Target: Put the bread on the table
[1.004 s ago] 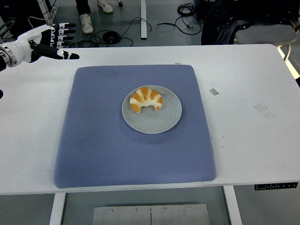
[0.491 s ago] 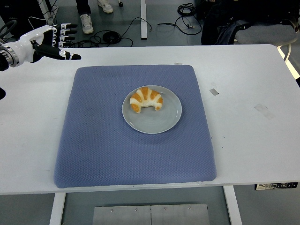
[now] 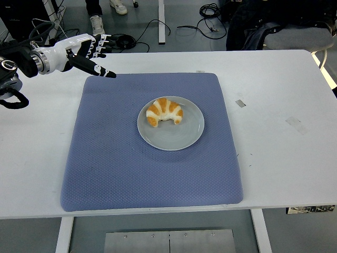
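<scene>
A croissant-shaped bread (image 3: pixel 164 111), orange with pale stripes, lies on the upper left part of a round grey plate (image 3: pixel 184 137). The plate rests near the middle of a blue mat (image 3: pixel 116 158) on the white table (image 3: pixel 284 158). My left hand (image 3: pixel 92 52) reaches in from the left edge and hovers over the mat's far left corner. Its fingers are spread and hold nothing. It is well up and to the left of the bread, not touching it. The right arm does not show.
Small bits of tape (image 3: pixel 240 103) lie on the table right of the mat. Beyond the far edge are floor cables (image 3: pixel 158 29), a table leg, a person's shoes (image 3: pixel 96 23) and a chair with dark clothing (image 3: pixel 274 26).
My left hand has moved to the right and slightly back, from beyond the mat's left side to above its far left corner. Bread and plate have not moved.
</scene>
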Controlling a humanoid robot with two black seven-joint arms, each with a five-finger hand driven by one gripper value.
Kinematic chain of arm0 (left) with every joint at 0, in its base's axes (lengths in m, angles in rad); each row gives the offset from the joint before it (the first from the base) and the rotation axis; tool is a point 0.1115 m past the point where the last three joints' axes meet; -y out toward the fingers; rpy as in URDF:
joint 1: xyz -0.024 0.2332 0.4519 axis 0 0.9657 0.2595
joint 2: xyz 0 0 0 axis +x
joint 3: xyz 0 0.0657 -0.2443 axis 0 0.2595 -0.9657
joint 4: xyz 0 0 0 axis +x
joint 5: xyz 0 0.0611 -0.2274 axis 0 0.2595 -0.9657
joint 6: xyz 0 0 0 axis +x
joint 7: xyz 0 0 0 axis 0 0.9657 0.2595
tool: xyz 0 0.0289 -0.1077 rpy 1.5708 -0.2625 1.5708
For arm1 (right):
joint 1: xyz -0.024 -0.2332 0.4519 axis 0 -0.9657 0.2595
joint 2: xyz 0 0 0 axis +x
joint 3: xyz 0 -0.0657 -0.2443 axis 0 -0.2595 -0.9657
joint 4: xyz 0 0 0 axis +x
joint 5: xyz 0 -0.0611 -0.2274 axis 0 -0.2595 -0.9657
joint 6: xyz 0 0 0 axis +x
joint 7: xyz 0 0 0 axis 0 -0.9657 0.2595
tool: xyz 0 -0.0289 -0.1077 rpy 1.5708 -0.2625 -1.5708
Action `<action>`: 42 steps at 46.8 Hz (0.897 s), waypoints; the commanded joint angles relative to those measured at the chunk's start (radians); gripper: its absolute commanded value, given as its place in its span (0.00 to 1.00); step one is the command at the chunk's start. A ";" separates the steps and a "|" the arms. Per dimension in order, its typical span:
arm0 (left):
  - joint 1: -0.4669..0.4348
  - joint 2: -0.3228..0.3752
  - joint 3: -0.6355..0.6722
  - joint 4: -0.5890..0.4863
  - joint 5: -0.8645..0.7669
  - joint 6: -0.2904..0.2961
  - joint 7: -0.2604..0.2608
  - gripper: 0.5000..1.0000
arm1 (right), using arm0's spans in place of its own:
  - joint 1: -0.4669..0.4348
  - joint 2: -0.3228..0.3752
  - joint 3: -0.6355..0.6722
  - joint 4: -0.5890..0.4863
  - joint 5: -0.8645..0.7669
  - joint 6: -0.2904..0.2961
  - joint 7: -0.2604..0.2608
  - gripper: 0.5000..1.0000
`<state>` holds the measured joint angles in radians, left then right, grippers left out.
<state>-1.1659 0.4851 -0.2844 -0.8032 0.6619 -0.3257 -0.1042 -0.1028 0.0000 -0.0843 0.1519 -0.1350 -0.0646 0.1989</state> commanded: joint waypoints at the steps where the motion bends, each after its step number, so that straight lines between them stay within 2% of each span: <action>1: -0.006 -0.016 0.004 -0.019 0.030 0.008 0.001 0.89 | 0.000 0.000 0.000 0.000 0.000 0.000 0.000 1.00; 9: -0.024 -0.089 0.024 -0.025 0.079 0.013 0.046 0.89 | 0.000 0.000 0.000 0.000 0.000 0.000 0.000 1.00; 17: -0.058 -0.141 0.054 -0.025 0.094 0.020 0.054 0.88 | 0.000 0.000 0.000 0.000 0.000 0.000 0.000 1.00; 28: -0.075 -0.160 0.059 -0.070 0.143 0.020 0.087 0.87 | 0.000 0.000 0.000 0.000 0.000 0.000 0.000 1.00; 35: -0.075 -0.184 0.059 -0.096 0.180 0.020 0.155 0.87 | 0.000 0.000 0.000 0.000 0.000 0.000 0.000 1.00; 42: -0.075 -0.189 0.060 -0.096 0.185 0.005 0.163 0.87 | 0.000 0.000 0.000 0.000 0.000 0.000 0.000 1.00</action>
<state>-1.2420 0.2946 -0.2249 -0.8993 0.8454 -0.3146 0.0559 -0.1027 0.0000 -0.0844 0.1519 -0.1350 -0.0645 0.1994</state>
